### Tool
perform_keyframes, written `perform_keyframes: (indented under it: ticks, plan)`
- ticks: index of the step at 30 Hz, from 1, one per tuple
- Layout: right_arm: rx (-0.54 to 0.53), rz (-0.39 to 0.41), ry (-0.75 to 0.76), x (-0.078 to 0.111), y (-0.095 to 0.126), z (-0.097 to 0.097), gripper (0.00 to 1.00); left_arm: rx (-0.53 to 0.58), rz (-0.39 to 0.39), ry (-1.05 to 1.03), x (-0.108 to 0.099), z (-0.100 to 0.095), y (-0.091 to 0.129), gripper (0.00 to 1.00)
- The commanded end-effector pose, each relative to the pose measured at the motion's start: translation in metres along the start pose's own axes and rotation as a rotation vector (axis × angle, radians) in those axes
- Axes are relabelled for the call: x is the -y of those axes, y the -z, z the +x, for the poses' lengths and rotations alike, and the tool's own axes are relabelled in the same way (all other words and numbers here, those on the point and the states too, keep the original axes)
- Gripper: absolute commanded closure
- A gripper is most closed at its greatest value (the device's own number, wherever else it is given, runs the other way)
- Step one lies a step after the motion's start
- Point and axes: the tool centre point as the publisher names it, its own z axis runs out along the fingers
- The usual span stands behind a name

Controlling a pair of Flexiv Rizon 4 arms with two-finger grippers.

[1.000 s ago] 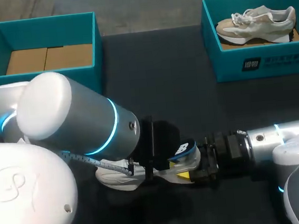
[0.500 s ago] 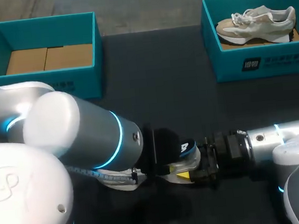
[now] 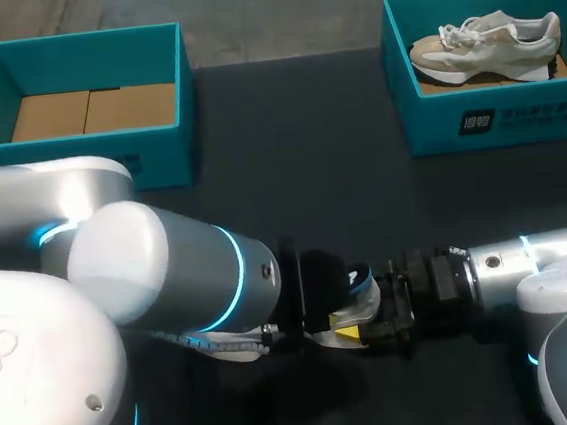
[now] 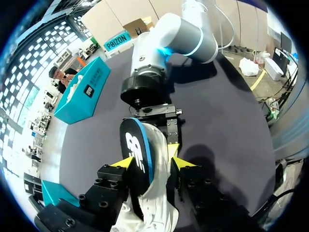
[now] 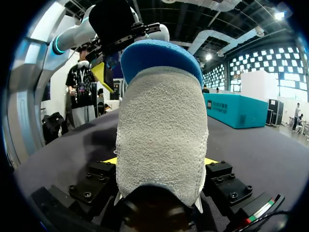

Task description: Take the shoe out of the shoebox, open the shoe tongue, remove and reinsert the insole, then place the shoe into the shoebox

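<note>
- My right jaws are pinched on the heel of the shoe [image 5: 161, 130], one yellow tip on each side, and hold it steady just above the desk [image 3: 299, 161].
- My left jaws hang over that same heel, facing the right jaws. The insole [image 4: 136, 154] stands between them. I cannot tell whether they clamp it or only flank it.
- The insole sticks up out of the heel opening, dark face and blue rim showing. Its front part is hidden inside the shoe.
- The shoe lies at the near middle of the desk, heel to the right in my right jaws. Its toe points left and is mostly hidden under my left arm.
- Step in hand, as I judge it: the insole work. The shoe is out of its box and the insole is half in, half out. I cannot say from this moment whether it is on its way out or back in.
- Next move, either way: the right jaws should keep the heel fixed while the left jaws move the insole along the shoe's length. If it is going in, it has to slide flat under the tongue and not buckle at the heel.
- Farther out, an empty box [image 3: 170, 133] sits far left, likely where this shoe belongs.
- A second box [image 3: 495, 117] sits far right with another shoe [image 3: 488, 40] in it.
</note>
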Motion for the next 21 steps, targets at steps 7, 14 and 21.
perform_keyframes:
  ticks: [7,14,21]
  plan:
    - [-0.002,0.006,-0.001,-0.002,0.0,0.001,1.0,0.075,0.012,0.012,0.004,0.0,-0.029,0.57]
    - [-0.002,0.006,-0.001,-0.002,0.0,0.001,1.0,0.096,0.014,0.03,0.002,-0.004,-0.035,0.79]
    - [-0.002,0.006,-0.001,-0.002,0.0,0.001,1.0,0.122,0.029,0.047,0.003,-0.008,-0.029,1.0]
